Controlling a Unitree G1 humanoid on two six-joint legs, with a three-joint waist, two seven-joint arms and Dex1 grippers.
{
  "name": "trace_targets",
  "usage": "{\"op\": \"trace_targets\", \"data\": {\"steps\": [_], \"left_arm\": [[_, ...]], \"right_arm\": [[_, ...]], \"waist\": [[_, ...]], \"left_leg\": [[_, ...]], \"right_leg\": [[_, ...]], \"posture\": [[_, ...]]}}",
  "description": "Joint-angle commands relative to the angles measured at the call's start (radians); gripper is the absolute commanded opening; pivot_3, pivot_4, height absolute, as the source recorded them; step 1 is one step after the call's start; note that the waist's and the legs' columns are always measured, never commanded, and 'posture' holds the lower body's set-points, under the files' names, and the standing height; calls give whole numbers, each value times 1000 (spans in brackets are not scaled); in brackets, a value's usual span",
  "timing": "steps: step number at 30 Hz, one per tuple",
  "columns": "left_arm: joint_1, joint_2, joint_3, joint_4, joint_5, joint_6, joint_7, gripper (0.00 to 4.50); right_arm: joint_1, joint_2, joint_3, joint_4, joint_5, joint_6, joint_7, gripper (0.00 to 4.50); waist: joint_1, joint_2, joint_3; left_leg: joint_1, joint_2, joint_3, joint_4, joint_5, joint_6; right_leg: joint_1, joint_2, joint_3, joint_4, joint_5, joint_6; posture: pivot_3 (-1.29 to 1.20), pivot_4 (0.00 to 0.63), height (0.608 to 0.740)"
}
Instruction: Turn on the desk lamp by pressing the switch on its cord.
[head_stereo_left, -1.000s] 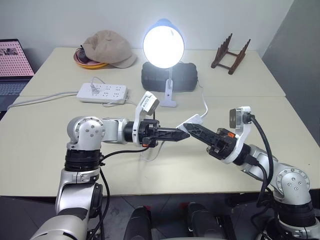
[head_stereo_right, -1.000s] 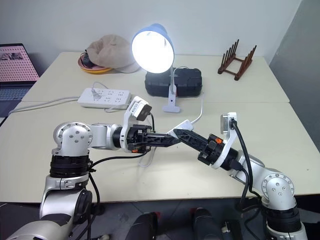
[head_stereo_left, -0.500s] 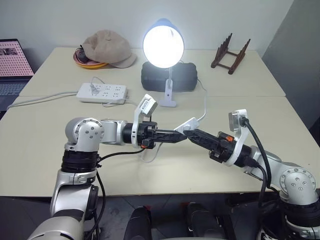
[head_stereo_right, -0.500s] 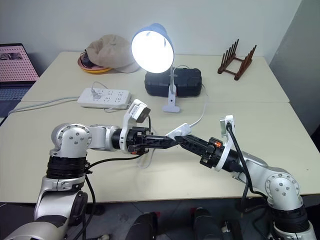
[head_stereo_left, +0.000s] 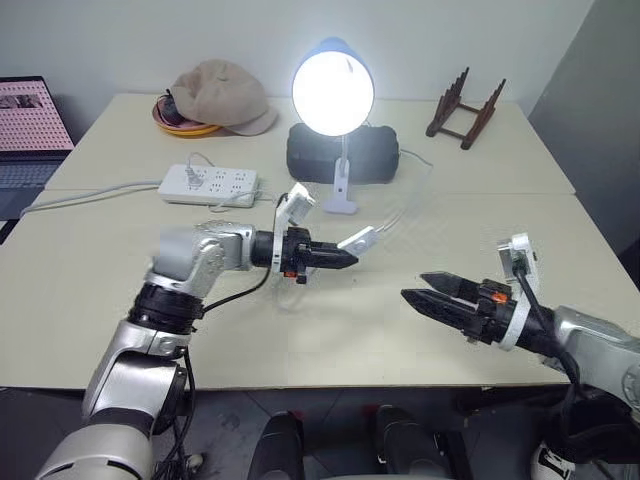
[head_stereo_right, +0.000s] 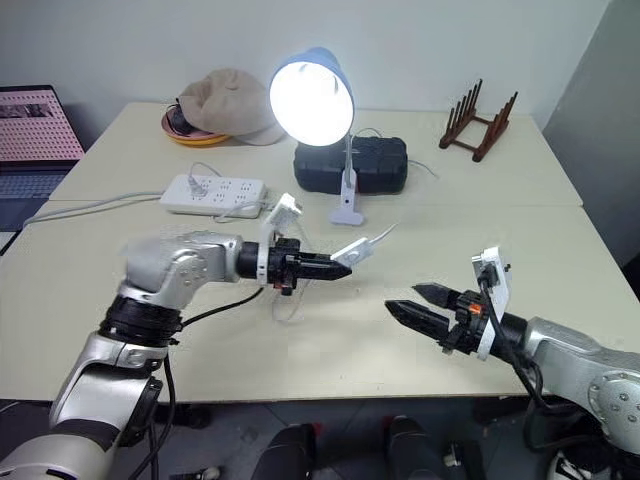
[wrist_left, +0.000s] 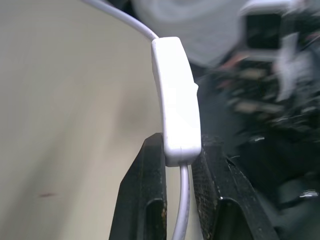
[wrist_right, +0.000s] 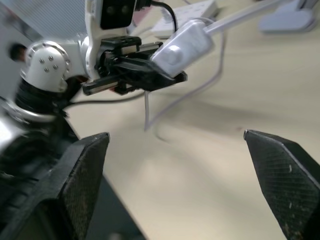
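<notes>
White and oblong, the switch (head_stereo_left: 357, 240) is pinched by one end between the closed fingers of the left gripper (head_stereo_left: 345, 259), lifted above the middle of the tabletop (head_stereo_left: 330, 330). Its thin cord (head_stereo_left: 400, 205) runs back toward the lit desk lamp (head_stereo_left: 333, 88), which stands further back at the table's centre. Near the front edge, the right gripper (head_stereo_right: 405, 302) hovers with fingers spread wide, holding nothing.

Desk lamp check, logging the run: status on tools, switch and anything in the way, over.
Left tool shut on the switch, held above the table. Right tool open, apart from it. Desk lamp lit. Nothing between them.
</notes>
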Motion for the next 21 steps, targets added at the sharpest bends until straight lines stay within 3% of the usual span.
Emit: {"op": "trace_targets", "data": {"steps": [1,7,9,10,12,15,21], "left_arm": [[-71,-22,-110,198,263,-393,-7,385],[-126,-78,-158,419,439,-691,-13,385],[-140,-90,-154,464,464,-746,-33,1082],[-145,-91,-145,477,465,-758,-56,1115],[-150,-87,-129,494,465,-776,-92,1678],[-156,-71,-97,501,454,-778,-127,2112],[-74,95,40,278,359,-594,-195,3315]], "right_arm": [[-1,-32,63,-103,-298,-98,28,4440],[23,21,130,-100,-469,-159,54,4440],[40,23,148,-93,-526,-176,73,4500],[47,24,153,-90,-548,-183,83,4500],[53,38,149,-87,-561,-188,90,4500],[63,56,133,-80,-569,-188,105,4500],[78,18,82,-64,-552,-168,215,4500]], "waist": [[5,0,0],[9,0,0],[9,0,0],[9,0,0],[9,0,0],[7,0,0],[-5,0,0]], "left_leg": [[0,0,0,0,0,0],[-12,0,1,0,0,0],[-12,0,0,0,0,0],[-12,0,0,0,0,0],[-12,-1,0,0,0,0],[-12,0,0,0,0,0],[-10,0,0,1,0,0]], "right_leg": [[0,0,0,0,0,0],[-9,0,0,-1,3,6],[-9,0,-1,-1,2,8],[-9,0,-1,-1,2,8],[-9,0,-1,0,2,8],[-9,0,-1,0,2,8],[-9,1,0,5,2,7]], "posture": [[0,150,740],[0,150,740],[0,150,740],[0,150,740],[0,150,740],[0,150,740],[0,150,740]]}}
